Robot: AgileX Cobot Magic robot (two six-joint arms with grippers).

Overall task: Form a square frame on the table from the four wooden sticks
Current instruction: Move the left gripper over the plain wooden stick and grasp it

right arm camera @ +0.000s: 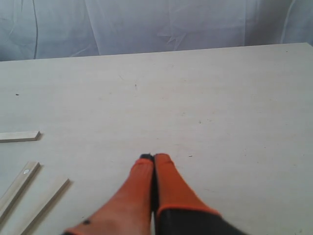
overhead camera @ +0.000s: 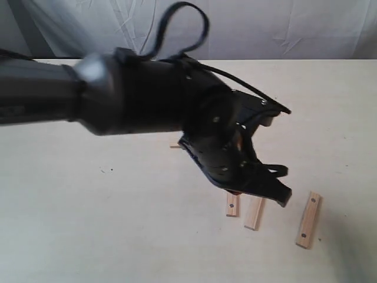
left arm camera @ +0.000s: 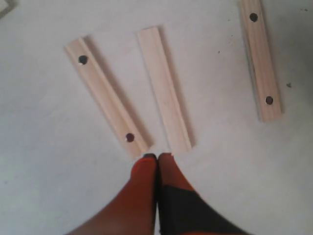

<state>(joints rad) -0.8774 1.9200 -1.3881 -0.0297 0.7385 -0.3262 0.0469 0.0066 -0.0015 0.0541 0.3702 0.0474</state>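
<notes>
Three of the four wooden sticks lie side by side on the table (overhead camera: pixel 88 224): a holed one (left arm camera: pixel 105 98), a plain one (left arm camera: pixel 164 90) and a second holed one (left arm camera: pixel 260 58) set further off. In the exterior view they are the holed stick (overhead camera: pixel 232 205), the plain stick (overhead camera: pixel 254 213) and the outer holed stick (overhead camera: pixel 308 219). The fourth stick (overhead camera: pixel 175 143) shows only an end behind my left arm (overhead camera: pixel 147 94). No square frame is formed. My left gripper (left arm camera: pixel 157 157) is shut and empty, hovering just off the near ends of the first two sticks. My right gripper (right arm camera: pixel 154 157) is shut and empty over bare table, with sticks off to one side, including a plain one (right arm camera: pixel 19 136).
A grey cloth backdrop (overhead camera: pixel 265 23) hangs behind the table's far edge. The black left arm fills the middle of the exterior view and hides the tabletop beneath it. The right arm is outside the exterior view.
</notes>
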